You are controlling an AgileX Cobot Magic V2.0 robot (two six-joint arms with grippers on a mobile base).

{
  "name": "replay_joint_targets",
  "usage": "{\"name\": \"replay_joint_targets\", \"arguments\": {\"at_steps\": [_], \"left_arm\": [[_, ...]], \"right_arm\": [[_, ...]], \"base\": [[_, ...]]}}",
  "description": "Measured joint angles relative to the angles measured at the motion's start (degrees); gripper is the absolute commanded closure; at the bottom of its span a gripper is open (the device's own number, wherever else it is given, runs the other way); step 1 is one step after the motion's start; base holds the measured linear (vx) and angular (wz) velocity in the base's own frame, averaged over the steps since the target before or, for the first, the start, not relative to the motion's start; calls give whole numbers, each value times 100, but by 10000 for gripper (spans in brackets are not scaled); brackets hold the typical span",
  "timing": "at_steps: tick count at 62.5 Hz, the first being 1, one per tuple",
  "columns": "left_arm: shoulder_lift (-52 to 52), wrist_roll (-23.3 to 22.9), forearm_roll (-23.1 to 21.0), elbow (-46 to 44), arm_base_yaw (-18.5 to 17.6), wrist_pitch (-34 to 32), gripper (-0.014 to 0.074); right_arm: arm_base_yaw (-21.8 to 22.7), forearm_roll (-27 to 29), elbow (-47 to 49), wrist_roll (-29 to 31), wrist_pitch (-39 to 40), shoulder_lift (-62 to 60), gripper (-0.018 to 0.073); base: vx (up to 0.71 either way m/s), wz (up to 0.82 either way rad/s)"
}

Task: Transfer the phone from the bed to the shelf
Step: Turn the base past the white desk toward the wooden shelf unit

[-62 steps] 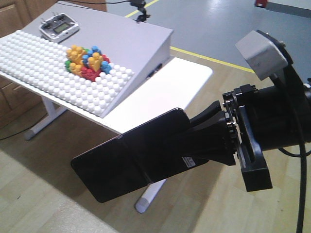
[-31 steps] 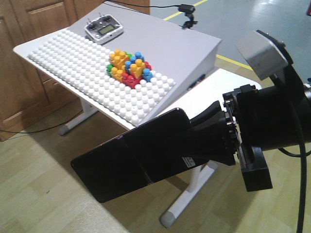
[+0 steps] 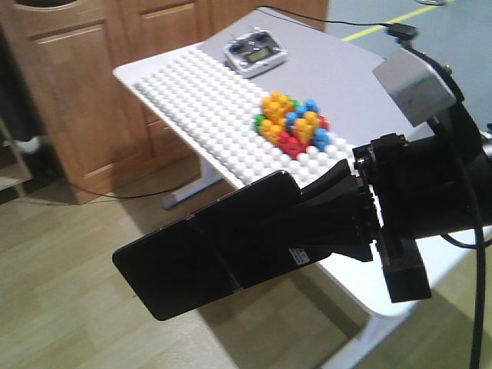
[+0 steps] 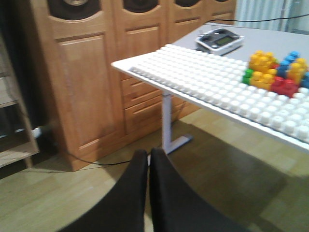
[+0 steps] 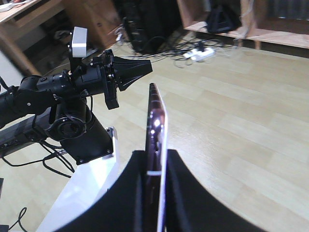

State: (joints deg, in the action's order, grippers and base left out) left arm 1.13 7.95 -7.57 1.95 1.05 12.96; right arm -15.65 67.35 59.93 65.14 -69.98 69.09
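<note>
Carry leg of the job, I'd say. The thin glossy black phone w/ a crease across its middle (image 3: 173,265) is off the bed (bed not in any view). It's up in the air on the near side of the white studded-top table (image 3: 207,115), above the pale wood-plank floor (image 3: 77,254).

The right gripper (image 5: 155,164) is clamped on one end of it, black fingers (image 5: 137,169) on both faces. The wrist view shows the slab edge-on, free end sticking out away from the arm. The left gripper (image 4: 148,157) is pinched closed on nothing, down beside the table, fingers touching.

On the table there's a clump of yellow, red, blue & green plastic bricks (image 3: 292,123) and, at the far end, a grey handheld remote controller (image 3: 255,54). A brown panelled wooden cabinet (image 3: 100,77) stands just behind the table.

Pale wood boards (image 4: 17,157) show past the cabinet, on the side away from the table. Prob. the shelf, but they're mostly cut off, so can't be sure.

Next, imo: bring base & right arm round to face that unit and pick an open compartment. Then ease the phone in low over a board before letting go. The grip is at one end only, so the slab could slip if swung fast.
</note>
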Motion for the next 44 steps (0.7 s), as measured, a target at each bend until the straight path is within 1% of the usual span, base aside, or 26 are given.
{"name": "replay_joint_targets", "arguments": {"at_steps": [44], "left_arm": [[0, 0, 0, 0, 0, 0, 596]], "right_arm": [[0, 0, 0, 0, 0, 0, 564]], "base": [[17, 65]]}}
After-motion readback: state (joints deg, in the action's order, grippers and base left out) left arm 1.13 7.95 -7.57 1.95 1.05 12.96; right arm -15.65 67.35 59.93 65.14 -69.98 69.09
